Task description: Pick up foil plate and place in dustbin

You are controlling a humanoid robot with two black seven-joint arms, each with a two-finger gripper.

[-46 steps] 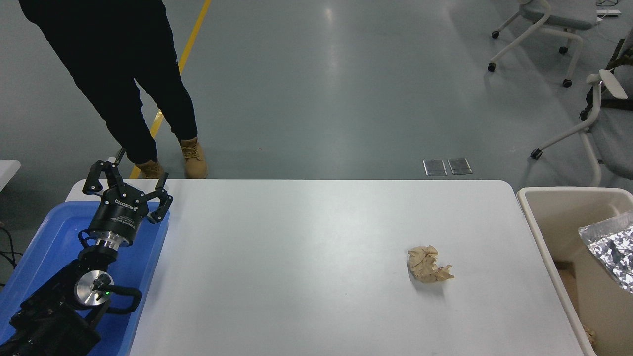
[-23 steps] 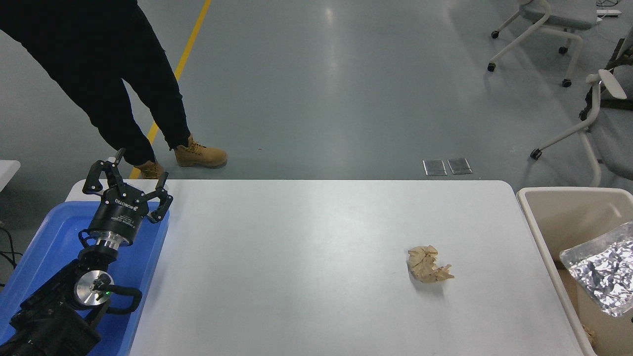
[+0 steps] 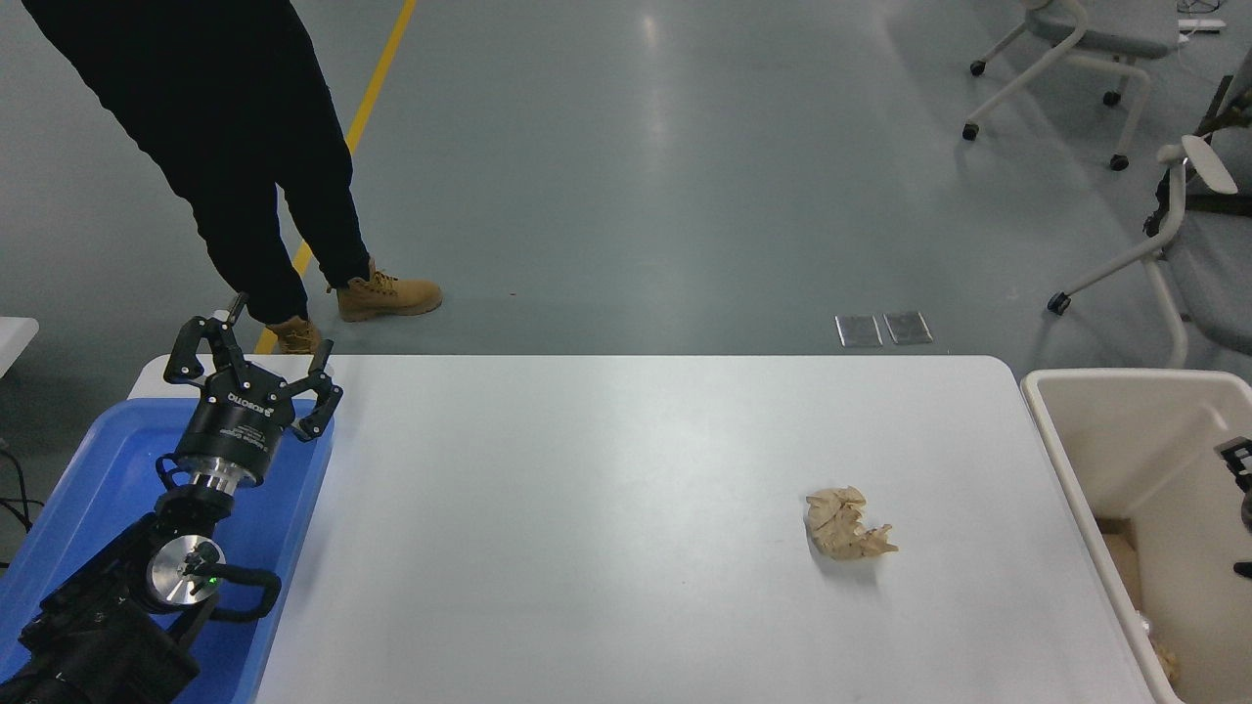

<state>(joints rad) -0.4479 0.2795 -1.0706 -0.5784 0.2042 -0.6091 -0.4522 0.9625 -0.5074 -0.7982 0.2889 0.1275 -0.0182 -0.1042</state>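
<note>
The beige dustbin [image 3: 1061, 440] stands against the table's right end, and its deep inside is only partly in view. The foil plate does not show anywhere in this view. A black bit of my right gripper [image 3: 1238, 460] pokes in at the right edge, above the dustbin's opening; too little of it shows to tell its state. My left gripper [image 3: 254, 367] is parked at the lower left over the blue tray, open and holding nothing.
A crumpled tan paper wad [image 3: 846, 524] lies on the white table [image 3: 587, 508], right of centre. The shallow blue tray [image 3: 98, 469] sits at the table's left end. A person in dark trousers and tan boots [image 3: 386, 293] stands past the far-left corner. Office chairs [image 3: 1174, 196] are at the far right.
The foil plate, seen over the dustbin at the right edge, sank lower and is now out of sight. A black part of the right gripper has appeared there. The person shifted their feet.
</note>
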